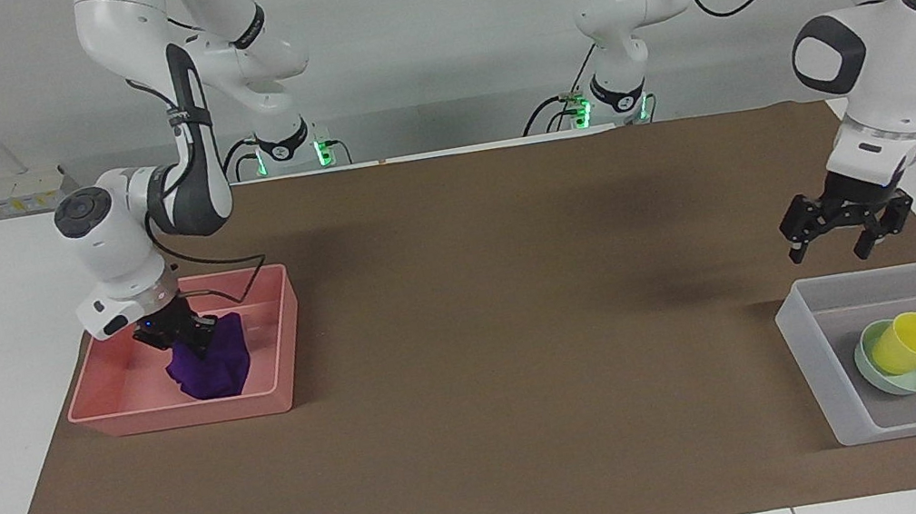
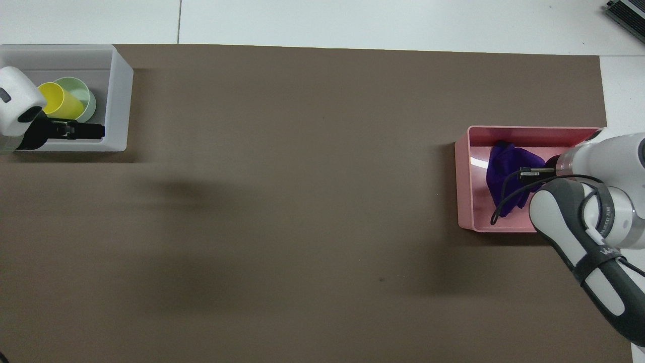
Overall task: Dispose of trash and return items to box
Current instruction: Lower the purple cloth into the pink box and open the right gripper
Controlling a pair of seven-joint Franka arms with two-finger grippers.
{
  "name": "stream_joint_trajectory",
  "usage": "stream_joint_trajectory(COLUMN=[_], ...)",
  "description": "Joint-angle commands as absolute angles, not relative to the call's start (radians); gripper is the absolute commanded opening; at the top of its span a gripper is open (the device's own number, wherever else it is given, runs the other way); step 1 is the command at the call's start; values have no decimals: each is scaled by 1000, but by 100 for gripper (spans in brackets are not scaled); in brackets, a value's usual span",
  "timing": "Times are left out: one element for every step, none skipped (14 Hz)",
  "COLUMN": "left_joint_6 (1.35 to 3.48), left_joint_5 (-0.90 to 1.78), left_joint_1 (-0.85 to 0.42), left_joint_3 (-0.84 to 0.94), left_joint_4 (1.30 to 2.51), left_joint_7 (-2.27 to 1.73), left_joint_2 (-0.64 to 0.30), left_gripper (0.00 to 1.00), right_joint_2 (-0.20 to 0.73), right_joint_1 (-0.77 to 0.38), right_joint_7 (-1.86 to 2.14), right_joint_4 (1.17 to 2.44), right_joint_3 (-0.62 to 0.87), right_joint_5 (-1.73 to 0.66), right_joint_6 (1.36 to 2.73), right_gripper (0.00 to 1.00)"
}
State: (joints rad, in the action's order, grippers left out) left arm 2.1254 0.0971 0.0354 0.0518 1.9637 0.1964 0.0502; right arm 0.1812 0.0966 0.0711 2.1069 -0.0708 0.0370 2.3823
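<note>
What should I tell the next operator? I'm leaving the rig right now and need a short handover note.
Left gripper: open, empty, raised over the mat beside the clear tray.
Right gripper: low inside the pink bin, at the purple rag; grip unclear.
Done: yellow cup sits tilted in the green bowl, both in the tray. The rag lies in the bin.
Left: confirm the right gripper has let go of the rag, then lift it clear.

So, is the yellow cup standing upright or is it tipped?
Tipped. The yellow cup leans inside the green bowl, its mouth facing slantwise, in the translucent tray.
</note>
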Motion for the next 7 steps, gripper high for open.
stream_joint_trajectory(left_joint_6=[1975,1938,1918,1884,1841,1780,1737], left_joint_5=[33,23,23,18,12,6,6], left_joint_1=[-15,-21,-23,-25,-26,-23,-23], left_joint_3=[41,43,43,43,43,43,43], left_joint_4=[1912,1861,1814,1766,1700,1636,1590], left_joint_7=[164,137,130,130,130,130,130], left_joint_2=[85,71,46,31,3,-14,-29], left_gripper=[100,100,100,100,100,100,100], right_joint_2=[161,155,144,132,120,108,95], right_joint_1=[94,92,92,92,83,65,55], right_joint_7=[63,61,60,60,58,55,37], right_joint_4=[2088,2080,2074,2072,2072,2066,2051], right_joint_3=[-55,-48,-45,-43,-41,-41,-41], right_joint_5=[34,34,34,34,34,34,34], right_joint_6=[2385,2378,2367,2362,2358,2343,2310], right_gripper=[100,100,100,100,100,100,100])
